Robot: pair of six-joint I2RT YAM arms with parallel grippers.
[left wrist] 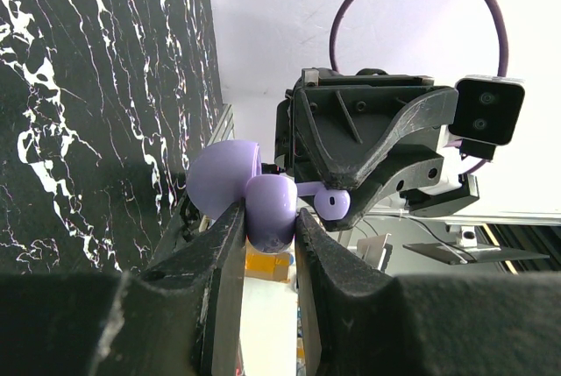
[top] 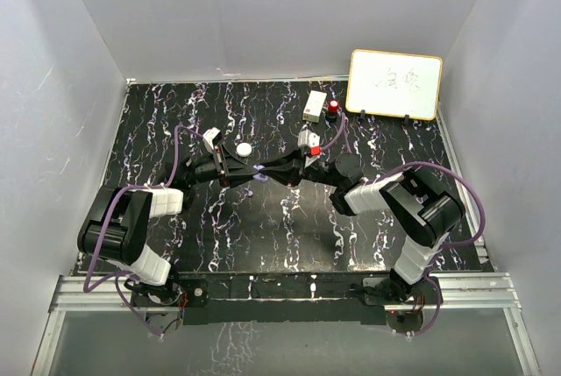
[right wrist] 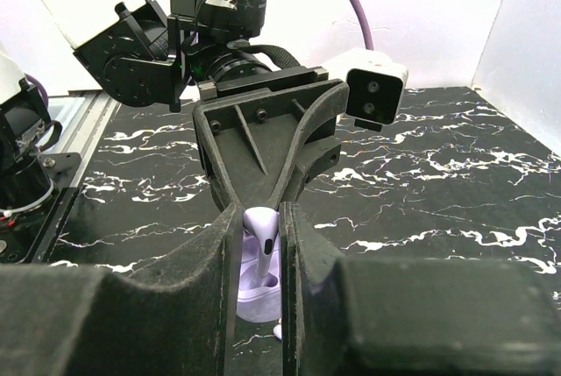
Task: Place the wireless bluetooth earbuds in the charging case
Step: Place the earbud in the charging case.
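My left gripper (left wrist: 270,223) is shut on the purple charging case (left wrist: 272,203), held off the table with its lid (left wrist: 219,179) swung open. My right gripper (right wrist: 261,211) is shut on a purple earbud (right wrist: 265,234) and faces the left one. The earbud's stem points down into a socket of the case (right wrist: 252,299). In the left wrist view the same earbud (left wrist: 332,203) sits just right of the case. Seen from above, the left gripper (top: 248,172) and the right gripper (top: 279,171) meet tip to tip over the middle of the table. A small purple piece (right wrist: 277,332) lies below the case.
A white round case (top: 244,149) lies just behind the left gripper. At the back right stand a white box (top: 315,105), a red knob (top: 334,109) and a whiteboard (top: 394,84). White walls enclose the black marbled table (top: 175,122).
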